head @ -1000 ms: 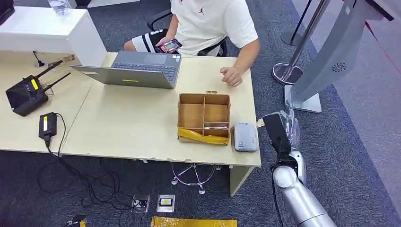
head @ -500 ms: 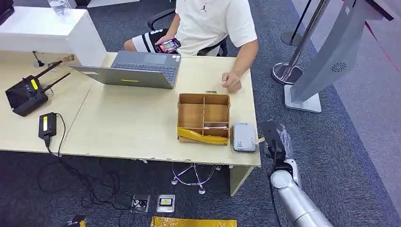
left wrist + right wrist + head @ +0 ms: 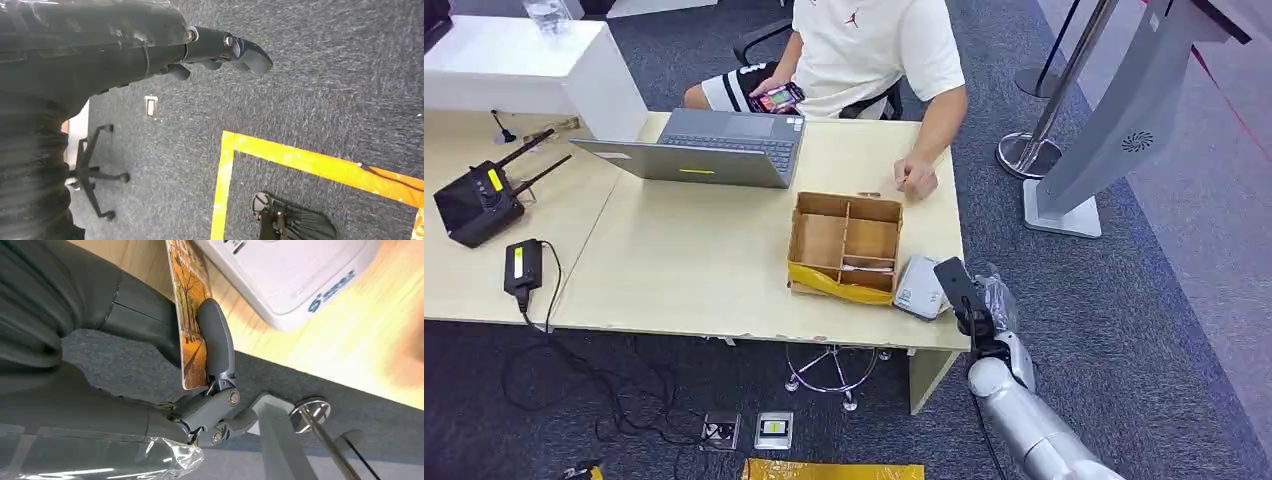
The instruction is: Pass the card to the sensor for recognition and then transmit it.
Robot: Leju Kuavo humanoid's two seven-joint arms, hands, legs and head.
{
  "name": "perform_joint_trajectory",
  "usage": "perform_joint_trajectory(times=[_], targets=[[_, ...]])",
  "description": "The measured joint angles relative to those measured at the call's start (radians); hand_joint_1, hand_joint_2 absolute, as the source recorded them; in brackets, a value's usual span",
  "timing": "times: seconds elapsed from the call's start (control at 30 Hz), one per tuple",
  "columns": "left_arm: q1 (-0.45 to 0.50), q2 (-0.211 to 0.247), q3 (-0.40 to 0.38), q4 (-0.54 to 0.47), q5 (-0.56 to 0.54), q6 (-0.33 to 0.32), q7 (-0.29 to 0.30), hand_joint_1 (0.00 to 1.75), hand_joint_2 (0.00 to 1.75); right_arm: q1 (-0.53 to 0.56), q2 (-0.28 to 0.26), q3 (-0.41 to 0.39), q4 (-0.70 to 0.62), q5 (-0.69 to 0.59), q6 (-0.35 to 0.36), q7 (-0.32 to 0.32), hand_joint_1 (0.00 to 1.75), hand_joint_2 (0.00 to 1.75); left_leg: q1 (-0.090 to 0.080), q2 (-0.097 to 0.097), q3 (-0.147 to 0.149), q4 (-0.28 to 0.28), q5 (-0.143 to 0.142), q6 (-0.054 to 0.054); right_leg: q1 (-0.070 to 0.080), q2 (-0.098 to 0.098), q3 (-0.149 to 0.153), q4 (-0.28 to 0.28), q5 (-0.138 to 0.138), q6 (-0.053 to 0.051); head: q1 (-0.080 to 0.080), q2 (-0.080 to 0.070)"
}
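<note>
Right hand (image 3: pixel 200 355) pinches the card (image 3: pixel 189 315) between thumb and fingers, card edge-on just beside the white sensor (image 3: pixel 290 275) at the bench (image 3: pixel 704 270) corner, next to the cardboard box (image 3: pixel 844 248). Left hand (image 3: pixel 220 47) hangs over carpet, fingers loosely apart, holding nothing.

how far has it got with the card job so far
The pickup looks done: the right hand pinches the card upright between thumb and fingers. The scan is in progress: that hand is at the table edge next to the white sensor, but the card is not over it yet. Getting it read and then handing it on, perhaps to the seated person, is left.
</note>
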State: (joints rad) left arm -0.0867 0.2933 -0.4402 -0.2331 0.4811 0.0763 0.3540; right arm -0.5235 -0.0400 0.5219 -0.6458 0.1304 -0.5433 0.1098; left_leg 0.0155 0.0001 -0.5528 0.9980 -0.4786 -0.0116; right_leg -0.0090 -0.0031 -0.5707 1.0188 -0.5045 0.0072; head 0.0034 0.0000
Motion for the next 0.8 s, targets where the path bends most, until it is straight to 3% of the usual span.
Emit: perform_joint_trajectory(times=[0.3, 0.6, 0.7, 0.8], targets=[[0.001, -0.010, 0.000, -0.002, 0.027, 0.029, 0.006, 0.00, 1.75, -0.007, 0.008, 0.005, 0.004, -0.058, -0.145, -0.155, 1.75, 1.75, 0.000, 0.000, 0.000, 0.000, 0.000, 0.000, 0.000, 0.000, 0.000, 0.000, 0.000, 0.000, 0.000, 0.000], [0.001, -0.014, 0.000, -0.002, 0.032, 0.030, 0.006, 0.00, 1.75, -0.004, 0.018, -0.050, -0.015, 0.000, -0.149, -0.230, 1.75, 1.75, 0.000, 0.000, 0.000, 0.000, 0.000, 0.000, 0.000, 0.000, 0.000, 0.000, 0.000, 0.000, 0.000, 0.000], [0.001, -0.014, -0.001, -0.002, 0.032, 0.024, 0.006, 0.00, 1.75, -0.004, 0.027, -0.074, -0.025, -0.016, -0.139, -0.223, 1.75, 1.75, 0.000, 0.000, 0.000, 0.000, 0.000, 0.000, 0.000, 0.000, 0.000, 0.000, 0.000, 0.000, 0.000, 0.000], [0.001, -0.013, -0.001, -0.002, 0.032, 0.008, 0.001, 0.00, 1.75, -0.004, 0.027, -0.069, -0.031, -0.036, -0.068, -0.172, 1.75, 1.75, 0.000, 0.000, 0.000, 0.000, 0.000, 0.000, 0.000, 0.000, 0.000, 0.000, 0.000, 0.000, 0.000, 0.000]])
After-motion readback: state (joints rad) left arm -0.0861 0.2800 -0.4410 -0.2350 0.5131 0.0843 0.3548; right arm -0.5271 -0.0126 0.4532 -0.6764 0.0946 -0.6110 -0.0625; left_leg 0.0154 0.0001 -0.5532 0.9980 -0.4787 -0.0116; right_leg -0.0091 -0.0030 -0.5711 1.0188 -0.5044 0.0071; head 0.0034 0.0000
